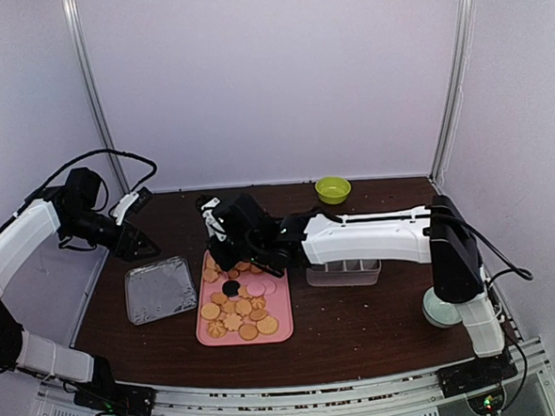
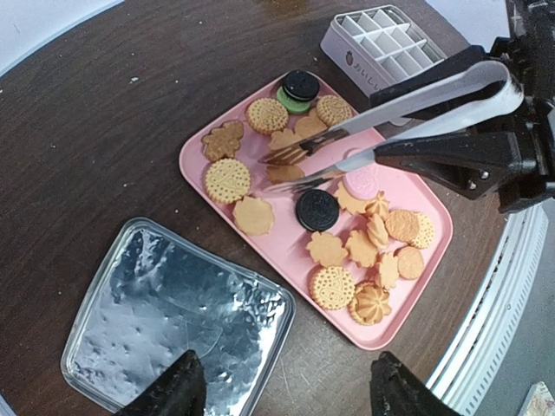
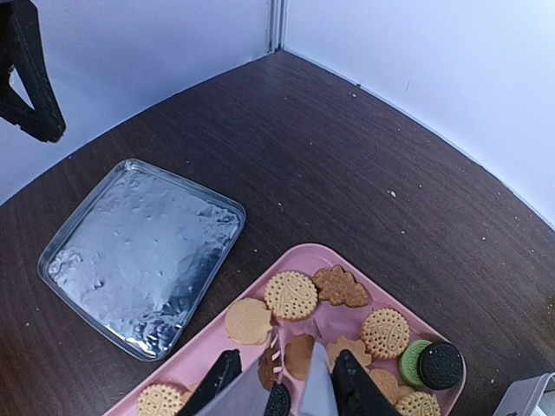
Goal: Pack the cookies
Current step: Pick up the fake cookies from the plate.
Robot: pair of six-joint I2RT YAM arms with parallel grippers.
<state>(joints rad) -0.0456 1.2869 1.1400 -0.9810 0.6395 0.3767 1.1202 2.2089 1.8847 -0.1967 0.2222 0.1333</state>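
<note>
Left gripper (image 2: 290, 390): jaws apart with nothing between them, held above the near edge of the foil tray (image 2: 173, 321).
Right gripper (image 3: 284, 390): clamped on the handle end of the metal tongs (image 2: 408, 108), reaching across over the pink tray (image 2: 198, 169).
Tongs: tips close together, low over the tan biscuits at the tray's far end; possibly pinching one, but the tips cover that spot.
Cookies (image 2: 317, 210): all lie on the pink tray, mostly tan round and flower shapes, plus two black, two pink and one green.
Foil tray: on the tabletop (image 2: 104, 113) just beside the pink tray, nothing in it.
Divided clear box (image 2: 381, 43): past the pink tray's other side, under the right arm.
Green bowl (image 1: 333, 189): at the tabletop's far edge.
</note>
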